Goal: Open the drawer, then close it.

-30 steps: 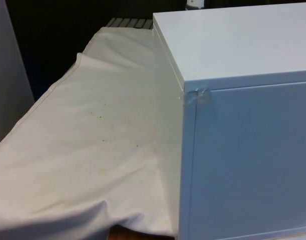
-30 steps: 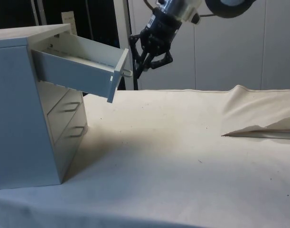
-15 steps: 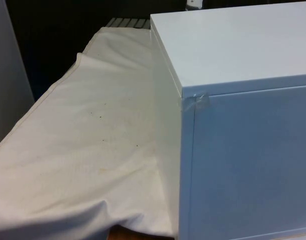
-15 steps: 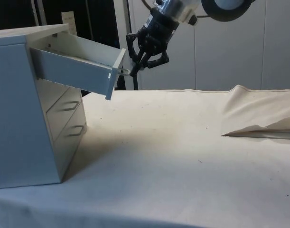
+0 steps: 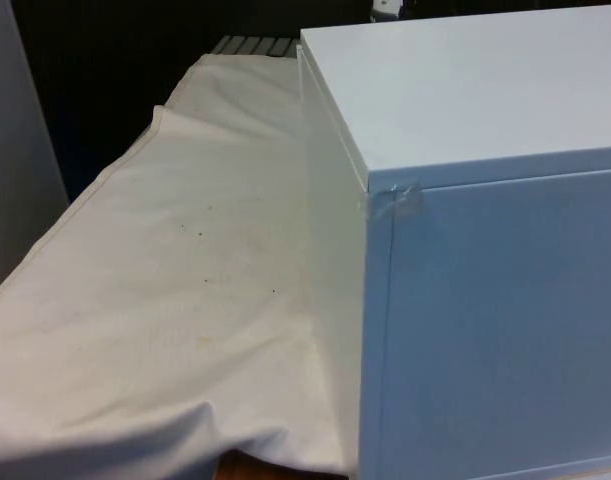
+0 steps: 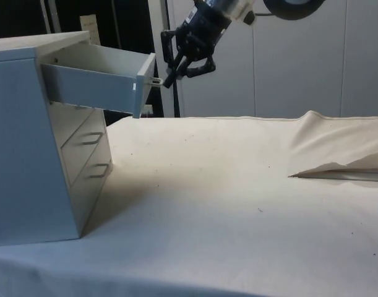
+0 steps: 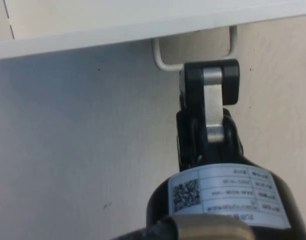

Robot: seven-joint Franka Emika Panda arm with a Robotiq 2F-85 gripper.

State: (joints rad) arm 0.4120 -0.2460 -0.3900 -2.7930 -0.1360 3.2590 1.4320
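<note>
Chest of drawers (image 5: 485,250) turns its blank back to us in the front view. From the side, our gripper (image 6: 170,77) meets the handle (image 6: 155,81) of the top drawer (image 6: 96,83), which juts well out, presumably for pushing shut. At the wrist, fingers (image 7: 212,95) look closed against the handle.

The chest (image 5: 485,250) looks smooth and painted, with a soft shine. A bit of shiny clear tape (image 5: 395,198) sticks on its corner. The drawer's handle (image 7: 193,60) is thin, bright metal wire. The cloth (image 6: 250,204) is matt, soft and wrinkled, with small dark specks.
</note>
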